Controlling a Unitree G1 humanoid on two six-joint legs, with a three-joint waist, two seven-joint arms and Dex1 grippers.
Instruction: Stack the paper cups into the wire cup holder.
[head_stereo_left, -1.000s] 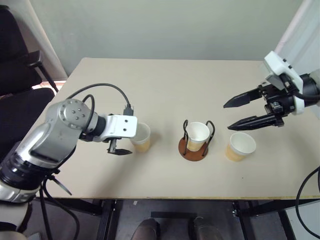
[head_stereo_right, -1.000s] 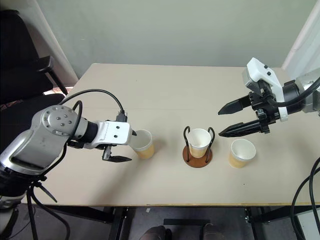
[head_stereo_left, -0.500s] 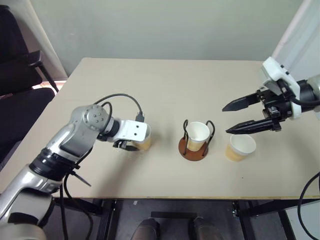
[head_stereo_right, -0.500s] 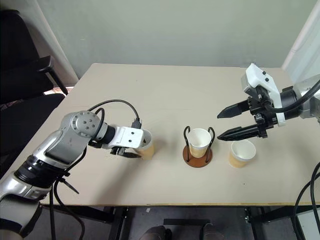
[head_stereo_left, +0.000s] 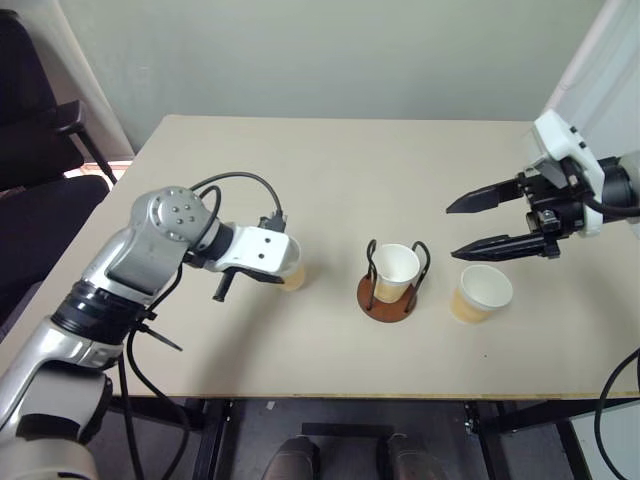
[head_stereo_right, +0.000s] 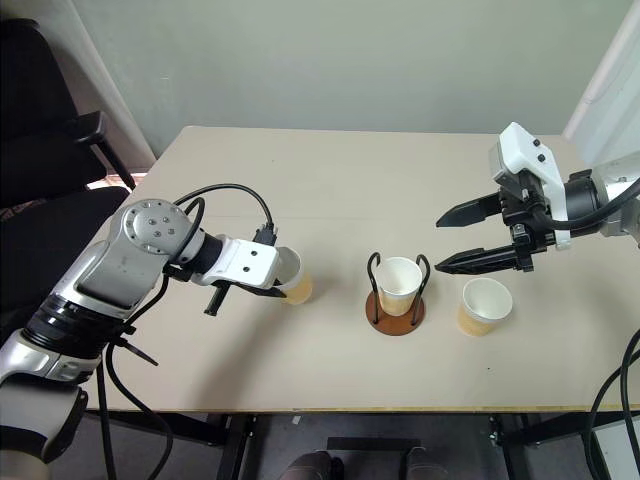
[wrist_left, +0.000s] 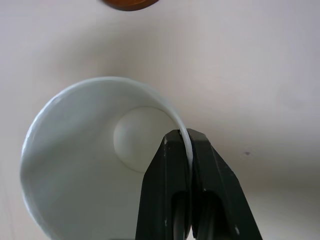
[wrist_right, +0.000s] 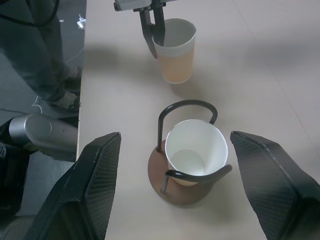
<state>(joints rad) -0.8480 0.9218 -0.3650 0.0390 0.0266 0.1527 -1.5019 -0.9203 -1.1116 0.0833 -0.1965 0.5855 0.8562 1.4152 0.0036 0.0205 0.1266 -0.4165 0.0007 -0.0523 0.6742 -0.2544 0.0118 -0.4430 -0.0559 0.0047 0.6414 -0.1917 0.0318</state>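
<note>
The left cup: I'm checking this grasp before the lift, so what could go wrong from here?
The left gripper pinches only the thin rim wall of the left cup, so the paper may buckle or slip when lifted. The wire cup holder already holds a cup between narrow loops; a tilted cup could catch a loop. The open right gripper hangs near the holder.

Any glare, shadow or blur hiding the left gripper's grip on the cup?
Left wrist view: the black fingers, shut on the cup rim, are soft-edged up close, the rim pinch still readable; no glare, just gentle shading inside. Right wrist view: the same grip is sharp. Left eye view: even light, soft shadow under the left gripper.
</note>
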